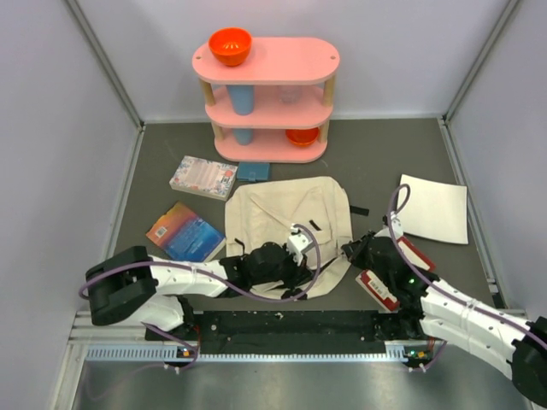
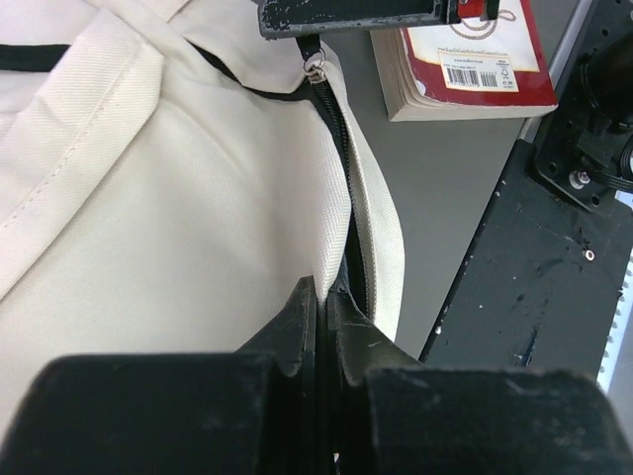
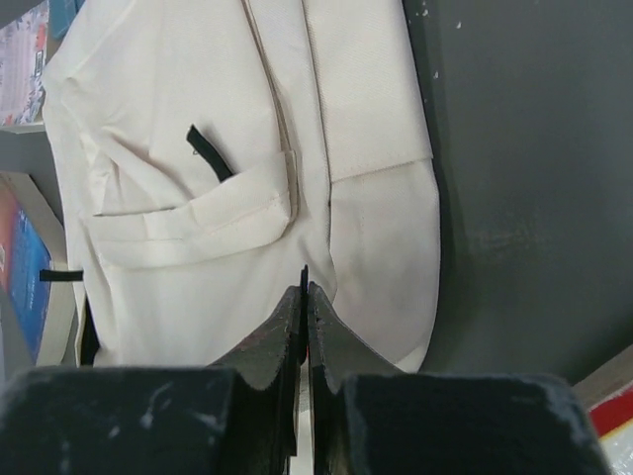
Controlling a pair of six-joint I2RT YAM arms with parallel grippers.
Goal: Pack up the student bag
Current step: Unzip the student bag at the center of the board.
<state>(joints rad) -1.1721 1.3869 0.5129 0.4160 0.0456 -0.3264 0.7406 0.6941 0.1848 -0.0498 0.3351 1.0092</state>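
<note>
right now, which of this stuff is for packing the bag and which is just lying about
For the job (the books and sheet only as likely contents):
- bag
- red book
- blue book
- floral book
- white sheet

Probably just lying about:
- pink shelf
- top bowl
- bottom bowl
- blue cup

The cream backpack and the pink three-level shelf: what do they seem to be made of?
The cream soft backpack looks like woven canvas, matte: a diagonal weave and stitched seams show in the left wrist view. The pink three-level shelf looks like painted wood or board, smooth, on pale posts that look wooden.
</note>
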